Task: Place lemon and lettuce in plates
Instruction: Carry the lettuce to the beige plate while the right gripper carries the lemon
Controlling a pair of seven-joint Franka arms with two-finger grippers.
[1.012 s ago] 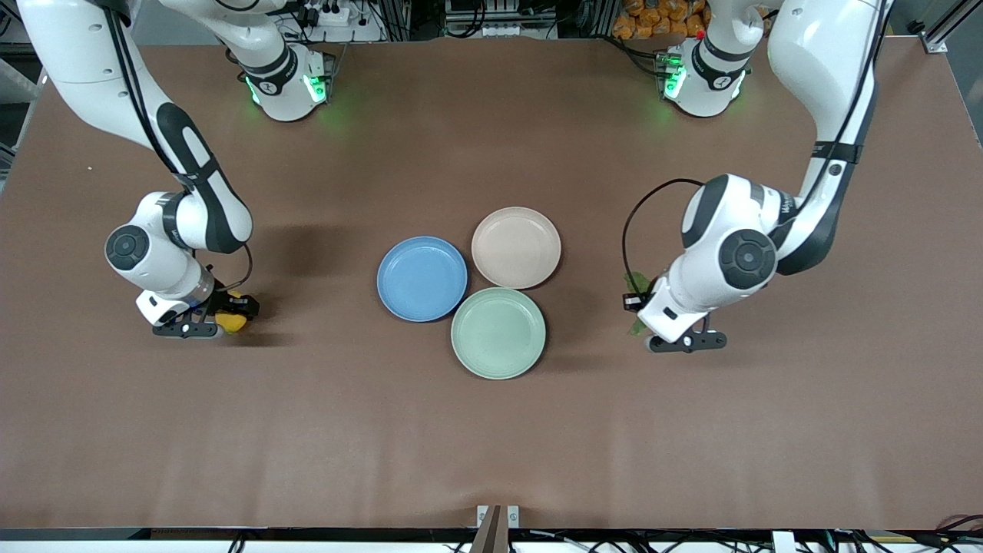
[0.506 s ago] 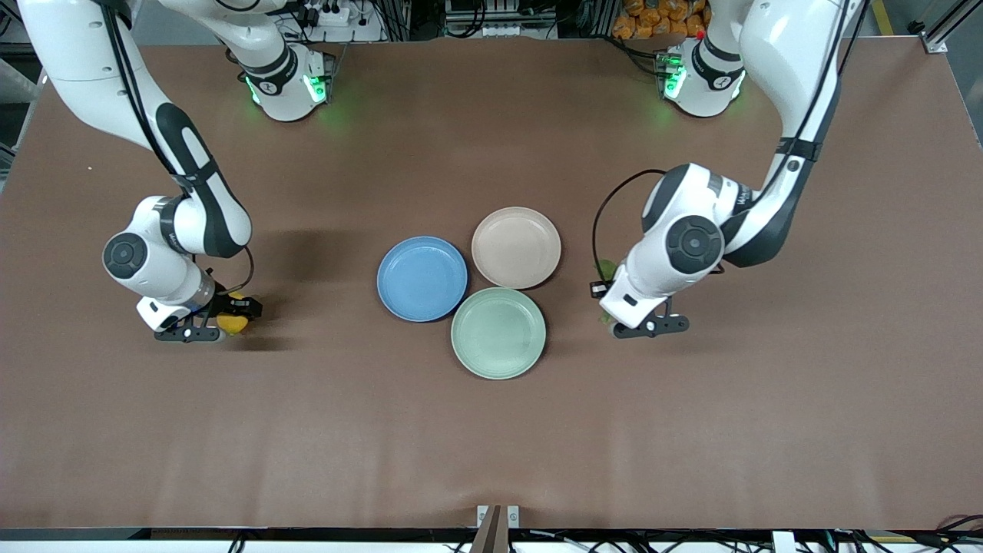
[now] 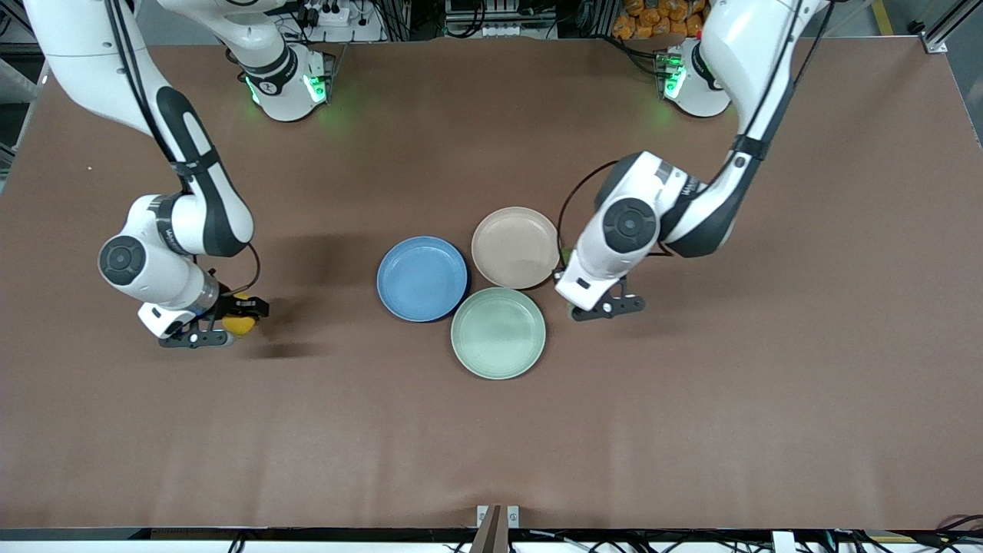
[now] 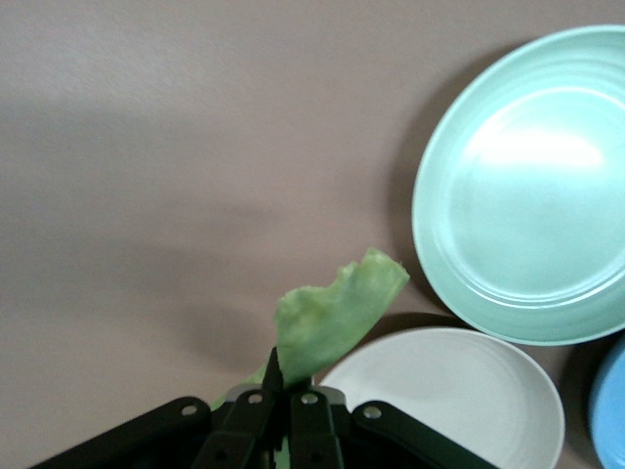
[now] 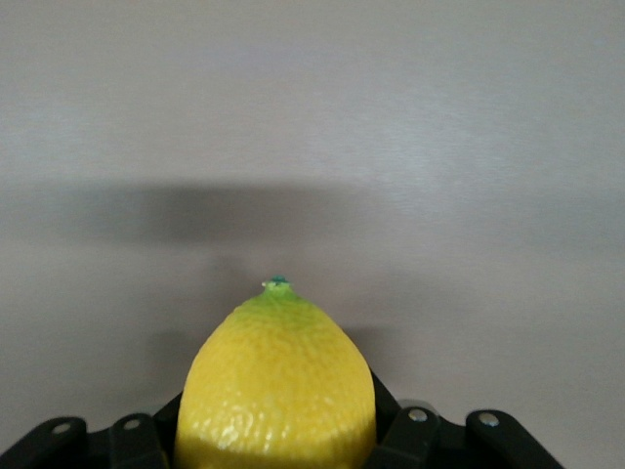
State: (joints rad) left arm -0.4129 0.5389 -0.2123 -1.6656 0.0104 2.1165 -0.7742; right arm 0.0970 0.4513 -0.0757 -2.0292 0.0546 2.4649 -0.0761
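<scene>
My left gripper (image 3: 572, 296) is shut on the lettuce (image 4: 337, 318), a green wrinkly leaf, and holds it over the table just beside the beige-pink plate (image 3: 516, 247). In the front view the hand hides most of the leaf. The left wrist view shows the gripper (image 4: 283, 391) pinching the leaf's stem end above the rim of the beige-pink plate (image 4: 459, 391). My right gripper (image 3: 230, 322) is shut on the yellow lemon (image 3: 239, 324) low over bare table at the right arm's end. The lemon (image 5: 278, 381) fills the gripper (image 5: 278, 435) in the right wrist view. The blue plate (image 3: 421, 278) is empty.
A mint-green plate (image 3: 498, 332) lies nearer to the front camera than the other two plates and touches them. It also shows in the left wrist view (image 4: 532, 186), with a sliver of the blue plate (image 4: 610, 420). Brown table surface (image 3: 491, 430) surrounds the plates.
My left arm has carried the lettuce from its end of the table toward the plates, up to the beige-pink plate's edge. My right gripper with the lemon has barely shifted.
</scene>
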